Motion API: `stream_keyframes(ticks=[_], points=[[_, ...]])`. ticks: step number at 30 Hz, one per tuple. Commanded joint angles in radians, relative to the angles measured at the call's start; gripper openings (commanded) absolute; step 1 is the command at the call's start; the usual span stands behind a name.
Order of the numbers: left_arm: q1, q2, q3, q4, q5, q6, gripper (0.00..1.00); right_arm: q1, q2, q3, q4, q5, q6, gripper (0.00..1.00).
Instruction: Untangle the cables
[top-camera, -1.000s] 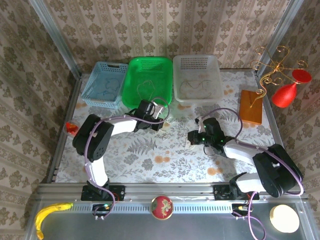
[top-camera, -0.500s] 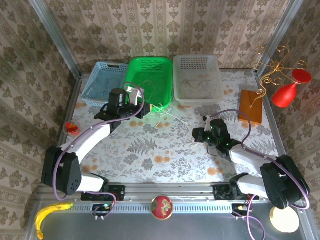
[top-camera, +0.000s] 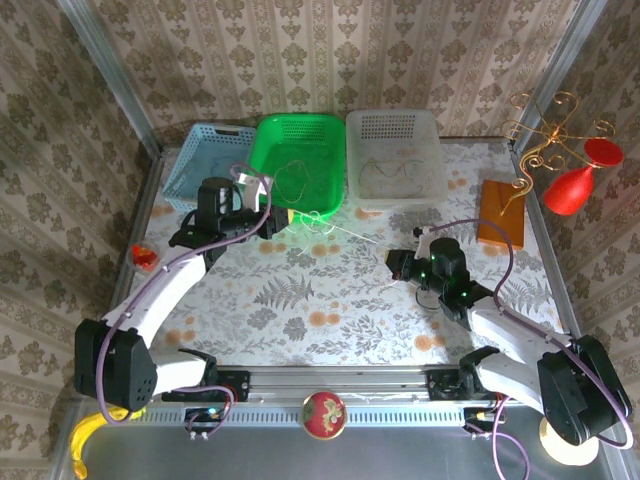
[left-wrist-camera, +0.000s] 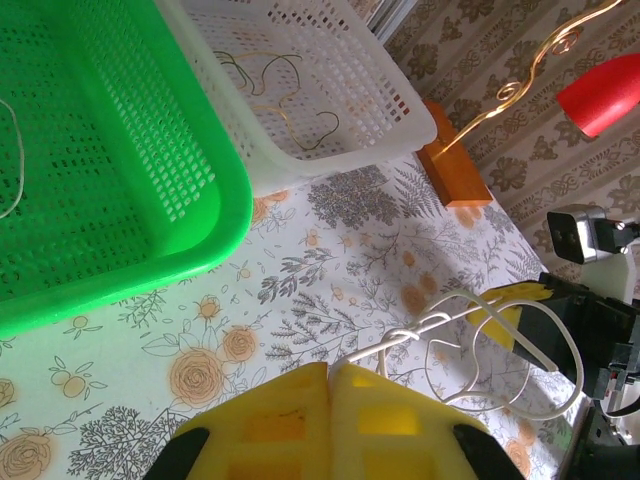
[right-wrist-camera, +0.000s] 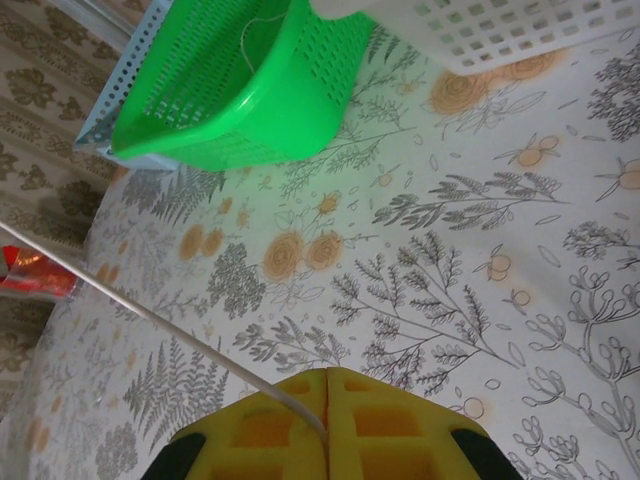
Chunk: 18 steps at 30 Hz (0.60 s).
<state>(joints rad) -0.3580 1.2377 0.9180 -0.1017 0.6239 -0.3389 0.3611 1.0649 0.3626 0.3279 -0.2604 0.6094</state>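
At the far left, a blue basket (top-camera: 205, 172) holds a blue cable (top-camera: 216, 182). Just in front of it, the left gripper (top-camera: 288, 216) has its yellow fingers (left-wrist-camera: 290, 420) pressed together, pinching one end of a white cable (top-camera: 350, 233). In the left wrist view this cable comes out from between the fingers and curls into a few loose loops (left-wrist-camera: 500, 345) above the flowered table (top-camera: 300, 300).

The green basket (top-camera: 300, 160) sits beside the blue one with a thin pale cable (top-camera: 290, 175) in it. Next comes the white basket (top-camera: 395, 155), which holds a tan cable (left-wrist-camera: 270, 90).

From the loops, the white cable runs in a straight, taut line to the right gripper (top-camera: 398, 263). That gripper's jaws are also pressed together, nipping the cable (right-wrist-camera: 150, 318) at their tip.

Further right stand a wooden block (top-camera: 500, 212) and a red ornament (top-camera: 575, 185).
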Motion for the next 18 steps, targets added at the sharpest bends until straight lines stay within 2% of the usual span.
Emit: stream_keyframes(ticks=[1, 5, 6, 8, 10, 14, 18], points=[[0.012, -0.044, -0.011, 0.089, -0.114, 0.019, 0.0, -0.025, 0.015, -0.02, -0.09, -0.003, -0.009, 0.0], [-0.045, -0.042, -0.061, 0.11, -0.123, 0.017, 0.0, 0.005, 0.05, 0.044, -0.119, -0.082, -0.06, 0.0], [-0.058, -0.042, -0.08, 0.132, -0.121, 0.013, 0.0, 0.011, 0.063, 0.059, -0.133, -0.094, -0.067, 0.08], [-0.084, -0.04, -0.107, 0.168, -0.114, 0.005, 0.0, 0.02, 0.073, 0.073, -0.133, -0.116, -0.072, 0.37], [-0.091, -0.033, -0.116, 0.183, -0.114, 0.002, 0.0, 0.024, 0.06, 0.08, -0.133, -0.114, -0.063, 0.48], [-0.132, -0.017, -0.11, 0.186, -0.105, 0.003, 0.0, 0.027, 0.005, 0.113, -0.161, -0.102, -0.051, 0.54], [-0.143, -0.005, -0.102, 0.181, -0.089, 0.006, 0.0, 0.043, -0.01, 0.177, -0.18, -0.114, -0.034, 0.55]])
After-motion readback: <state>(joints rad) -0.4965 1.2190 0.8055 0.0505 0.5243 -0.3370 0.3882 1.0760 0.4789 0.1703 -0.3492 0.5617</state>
